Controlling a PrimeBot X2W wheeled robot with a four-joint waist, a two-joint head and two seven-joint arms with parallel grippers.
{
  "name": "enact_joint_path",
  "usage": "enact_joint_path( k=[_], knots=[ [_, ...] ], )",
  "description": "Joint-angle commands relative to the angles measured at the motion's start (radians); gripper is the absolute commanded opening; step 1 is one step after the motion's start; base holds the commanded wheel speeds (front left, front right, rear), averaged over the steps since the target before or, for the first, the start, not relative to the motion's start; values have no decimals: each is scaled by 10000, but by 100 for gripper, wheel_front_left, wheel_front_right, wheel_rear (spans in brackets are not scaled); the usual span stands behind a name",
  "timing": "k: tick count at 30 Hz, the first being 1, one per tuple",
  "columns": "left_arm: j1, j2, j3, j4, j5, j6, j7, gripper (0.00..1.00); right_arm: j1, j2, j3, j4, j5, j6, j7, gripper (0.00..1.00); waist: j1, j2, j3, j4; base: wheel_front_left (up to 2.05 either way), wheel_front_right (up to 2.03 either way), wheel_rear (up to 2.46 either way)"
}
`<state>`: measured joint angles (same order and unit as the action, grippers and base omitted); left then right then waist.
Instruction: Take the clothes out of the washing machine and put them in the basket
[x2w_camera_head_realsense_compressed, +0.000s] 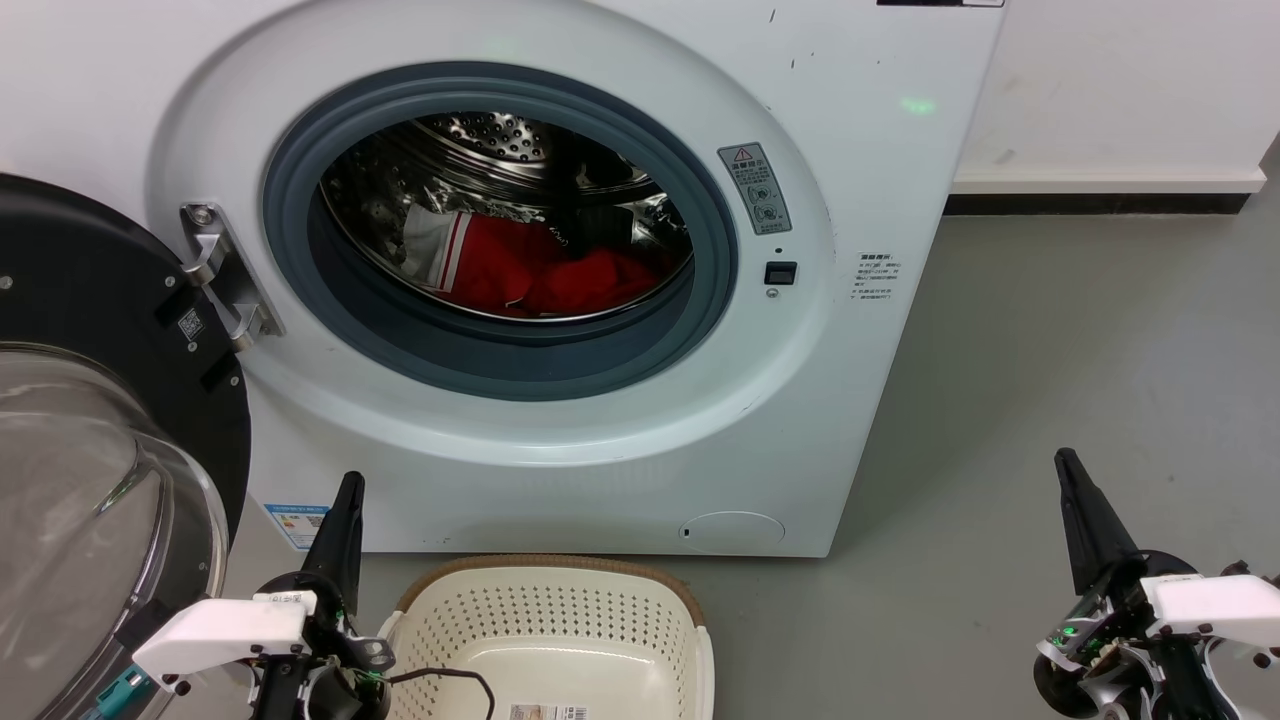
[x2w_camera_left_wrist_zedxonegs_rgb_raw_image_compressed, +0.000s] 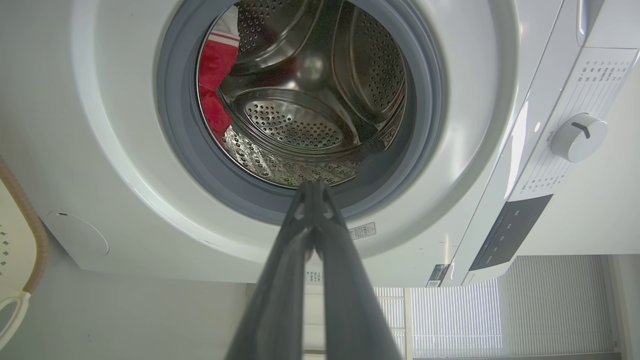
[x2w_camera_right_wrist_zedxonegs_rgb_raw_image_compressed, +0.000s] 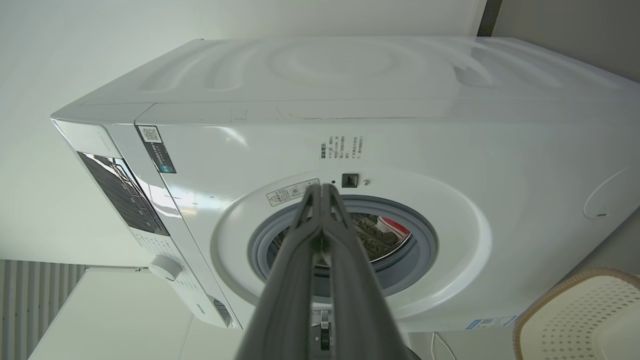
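Note:
The white washing machine (x2w_camera_head_realsense_compressed: 560, 420) stands with its black-rimmed glass door (x2w_camera_head_realsense_compressed: 90, 470) swung open to the left. Red clothes (x2w_camera_head_realsense_compressed: 540, 270) with a white striped trim lie in the bottom of the steel drum, and red clothes (x2w_camera_left_wrist_zedxonegs_rgb_raw_image_compressed: 215, 65) also show in the left wrist view. The cream basket (x2w_camera_head_realsense_compressed: 550, 610) sits on the floor in front of the machine, holding no clothes. My left gripper (x2w_camera_head_realsense_compressed: 345, 490) is shut just left of the basket, fingers pointing at the machine. My right gripper (x2w_camera_head_realsense_compressed: 1068, 465) is shut over bare floor to the machine's right. Both hold nothing.
Grey floor (x2w_camera_head_realsense_compressed: 1080, 350) stretches to the right of the machine, up to a white wall with a dark skirting (x2w_camera_head_realsense_compressed: 1100, 203). A black cable (x2w_camera_head_realsense_compressed: 450, 678) lies over the basket's near side. The open door takes up the space at the left.

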<state>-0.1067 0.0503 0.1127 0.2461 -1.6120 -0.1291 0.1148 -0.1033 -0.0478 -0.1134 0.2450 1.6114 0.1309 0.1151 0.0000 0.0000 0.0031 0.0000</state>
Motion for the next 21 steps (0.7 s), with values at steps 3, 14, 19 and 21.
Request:
enact_joint_path(
  k=[3,14,19,21],
  knots=[
    [-64,-3,26,-4,-22,-41,18,0,-119,-47,-6,10,35,-3,7,0,0,0,0,0,0,0,0],
    [-64,-3,26,-4,-23,-41,18,0,-119,-47,-6,10,35,-3,7,0,0,0,0,0,0,0,0],
    [-64,-4,26,-4,-22,-41,18,0,-119,-47,-6,10,35,-3,7,0,0,0,0,0,0,0,0],
    [-64,-4,26,-4,-23,-41,18,0,-119,-47,-6,10,35,-3,7,0,0,0,0,0,0,0,0]
  ],
)
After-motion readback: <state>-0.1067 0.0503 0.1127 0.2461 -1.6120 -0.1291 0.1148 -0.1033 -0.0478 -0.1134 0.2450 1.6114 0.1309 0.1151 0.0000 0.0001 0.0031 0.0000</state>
